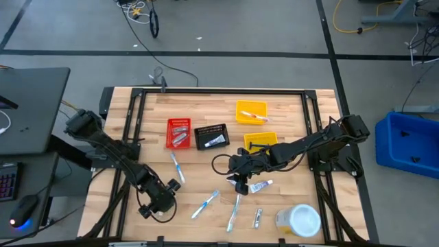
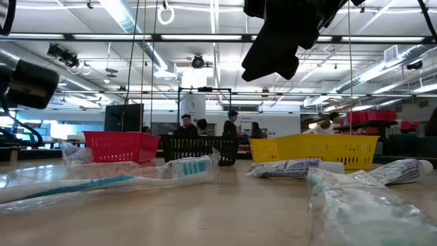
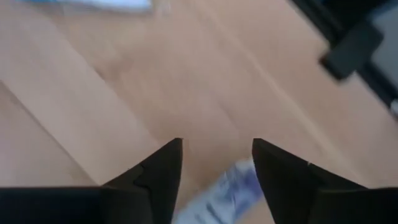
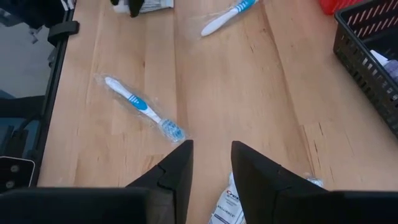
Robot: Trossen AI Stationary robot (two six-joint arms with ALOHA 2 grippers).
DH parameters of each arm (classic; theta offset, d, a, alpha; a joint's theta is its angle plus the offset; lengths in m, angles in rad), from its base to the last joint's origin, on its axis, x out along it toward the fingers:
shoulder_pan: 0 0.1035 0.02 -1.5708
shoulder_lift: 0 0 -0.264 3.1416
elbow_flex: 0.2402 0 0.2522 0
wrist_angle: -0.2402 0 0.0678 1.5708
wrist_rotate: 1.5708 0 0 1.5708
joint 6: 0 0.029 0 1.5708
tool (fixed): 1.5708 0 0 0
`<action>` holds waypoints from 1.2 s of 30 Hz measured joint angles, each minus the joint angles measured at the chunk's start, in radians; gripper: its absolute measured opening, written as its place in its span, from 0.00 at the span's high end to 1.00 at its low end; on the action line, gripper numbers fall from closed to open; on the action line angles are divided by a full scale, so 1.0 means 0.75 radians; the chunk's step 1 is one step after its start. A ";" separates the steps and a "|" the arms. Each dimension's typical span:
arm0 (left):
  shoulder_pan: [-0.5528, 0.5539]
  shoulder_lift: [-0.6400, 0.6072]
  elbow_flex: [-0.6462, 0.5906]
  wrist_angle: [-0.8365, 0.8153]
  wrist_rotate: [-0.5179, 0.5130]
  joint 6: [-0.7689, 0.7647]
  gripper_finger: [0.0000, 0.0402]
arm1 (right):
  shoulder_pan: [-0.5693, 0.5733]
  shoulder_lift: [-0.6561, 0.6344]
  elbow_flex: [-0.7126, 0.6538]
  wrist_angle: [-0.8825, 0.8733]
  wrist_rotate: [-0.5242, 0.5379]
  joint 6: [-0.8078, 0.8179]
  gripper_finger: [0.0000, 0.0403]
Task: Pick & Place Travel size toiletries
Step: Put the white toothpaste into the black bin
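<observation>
Travel size toiletries lie scattered on the wooden table: wrapped toothbrushes (image 1: 177,167) (image 1: 205,203) (image 1: 234,213), a white-and-blue tube (image 1: 260,185) and a small sachet (image 1: 258,217). My left gripper (image 3: 217,146) is low over the table's near left part (image 1: 161,202), open, with a blurred white-and-blue packet (image 3: 225,194) lying between its fingers. My right gripper (image 4: 211,149) hangs at mid-table (image 1: 236,182), just left of the tube. Its fingertips stand a narrow gap apart, and a white printed packet (image 4: 227,202) shows between the fingers farther back. My left gripper's fingers stand on either side of the blurred packet, and I cannot tell whether they touch it. My right gripper's fingertips have nothing between them; the fingers do not touch the white printed packet (image 4: 229,198) farther back.
A red bin (image 1: 179,132) and a black bin (image 1: 211,136) stand at mid-table, with two yellow bins (image 1: 251,112) (image 1: 260,140) to their right. A big yellowish jar with a white lid (image 1: 300,219) stands near the front right edge. People show in the room behind.
</observation>
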 joint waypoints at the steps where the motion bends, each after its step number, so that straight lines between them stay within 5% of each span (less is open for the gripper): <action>1: -0.003 -0.001 0.000 -0.041 0.013 0.015 0.46 | 0.000 0.000 0.000 0.002 0.000 0.000 0.72; 6: -0.041 -0.002 0.000 -0.165 0.019 0.236 0.43 | 0.000 0.000 0.000 0.002 0.000 0.000 0.73; 13: -0.073 -0.002 0.000 -0.161 -0.196 0.489 0.43 | 0.000 0.000 0.000 0.001 0.000 0.000 0.74; 28: -0.041 -0.009 -0.110 -0.086 -0.212 0.306 0.43 | 0.000 0.000 0.000 0.000 0.000 0.000 0.73; 36: -0.041 -0.005 -0.095 -0.091 -0.207 0.322 0.59 | 0.000 0.000 0.000 0.001 0.001 0.000 0.76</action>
